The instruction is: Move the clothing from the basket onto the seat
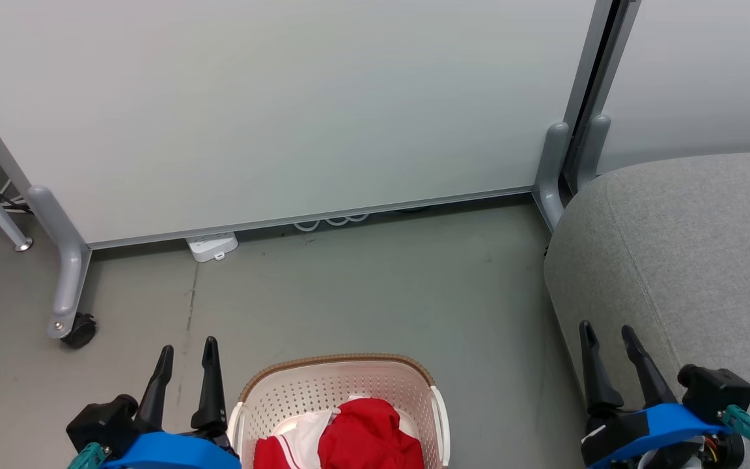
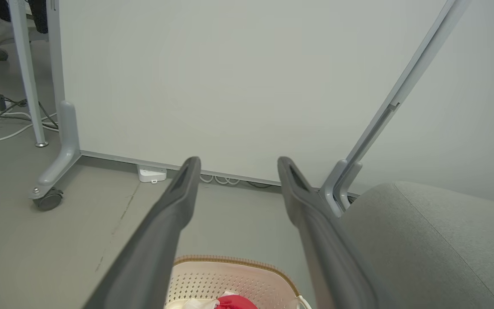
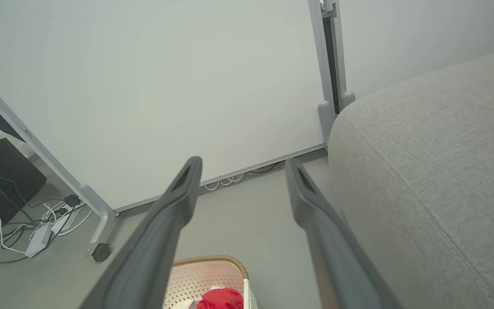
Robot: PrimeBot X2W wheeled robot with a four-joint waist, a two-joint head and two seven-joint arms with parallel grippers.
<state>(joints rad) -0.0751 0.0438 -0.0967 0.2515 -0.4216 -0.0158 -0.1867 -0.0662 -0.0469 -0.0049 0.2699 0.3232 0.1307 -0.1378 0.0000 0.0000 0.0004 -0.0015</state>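
The cream basket with a brown rim band stands on the floor at the bottom centre of the head view. Inside it lies the clothing: a plain red garment bunched beside a red one with a white panel and striped trim. The basket and red fabric peek between my left fingers, and show again as the basket and red fabric in the right wrist view. My left gripper is open, left of the basket. My right gripper is open over the grey seat.
A white partition panel on grey legs with a caster stands behind the basket. A white power strip and cables lie at its foot. Grey floor stretches between the panel, the basket and the seat.
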